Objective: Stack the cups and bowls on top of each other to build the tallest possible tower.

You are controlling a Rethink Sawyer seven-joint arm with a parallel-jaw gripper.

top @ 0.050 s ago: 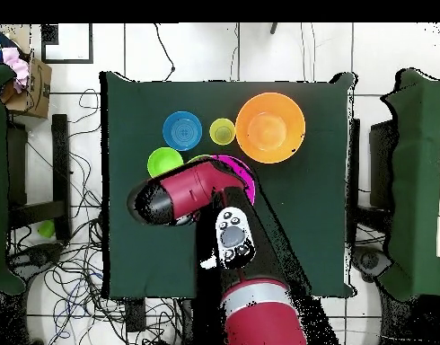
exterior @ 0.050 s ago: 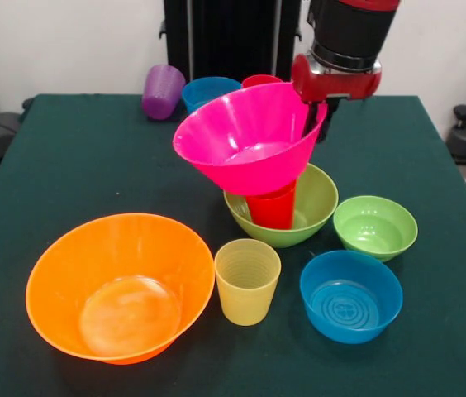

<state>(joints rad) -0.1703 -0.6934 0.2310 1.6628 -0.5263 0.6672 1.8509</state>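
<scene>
I see my gripper (exterior @ 0.050 s ago: 319, 112) clamped on the far right rim of the large hot pink translucent plastic bowl (exterior @ 0.050 s ago: 245, 136), which tilts toward me, resting on the bright red plastic cup (exterior @ 0.050 s ago: 273, 207). That cup stands inside the medium lime green plastic bowl (exterior @ 0.050 s ago: 311, 211) on the dark green table (exterior @ 0.050 s ago: 84, 157). At four o'clock sits the small lime green bowl (exterior @ 0.050 s ago: 375, 227), at five a small blue bowl (exterior @ 0.050 s ago: 351, 295), at six the ribbed yellow cup (exterior @ 0.050 s ago: 247, 280), at eight the large orange bowl (exterior @ 0.050 s ago: 121, 286). At eleven the purple cup (exterior @ 0.050 s ago: 163, 91) lies tipped beside another blue bowl (exterior @ 0.050 s ago: 208, 89).
</scene>
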